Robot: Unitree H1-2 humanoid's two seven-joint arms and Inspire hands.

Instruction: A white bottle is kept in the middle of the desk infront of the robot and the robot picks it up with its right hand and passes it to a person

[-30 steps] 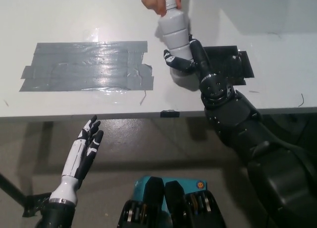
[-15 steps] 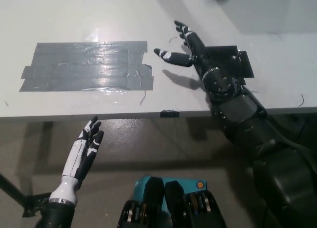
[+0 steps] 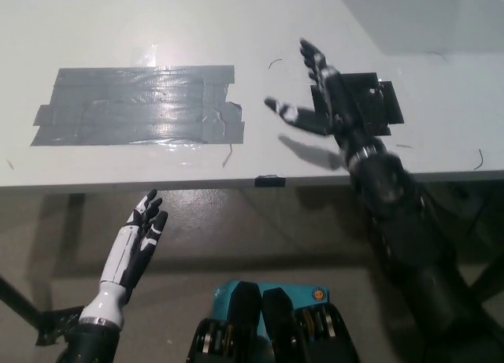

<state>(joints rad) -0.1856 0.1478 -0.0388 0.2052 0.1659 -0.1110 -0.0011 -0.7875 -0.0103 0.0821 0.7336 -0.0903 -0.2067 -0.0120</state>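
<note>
Right hand (image 3: pixel 319 95) hung spread and empty above table (image 3: pixel 118 32), beside black pad (image 3: pixel 370 103); left hand (image 3: pixel 138 241) slack below edge. Bottle out of view. We judged retraction risked clipping pad.

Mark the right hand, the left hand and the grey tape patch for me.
right hand (image 3: pixel 316 98), head view, on the palm, fingers spread above the desk.
left hand (image 3: pixel 140 241), head view, on the back of the hand, below the desk edge.
grey tape patch (image 3: pixel 138 105), head view, on its middle.
</note>
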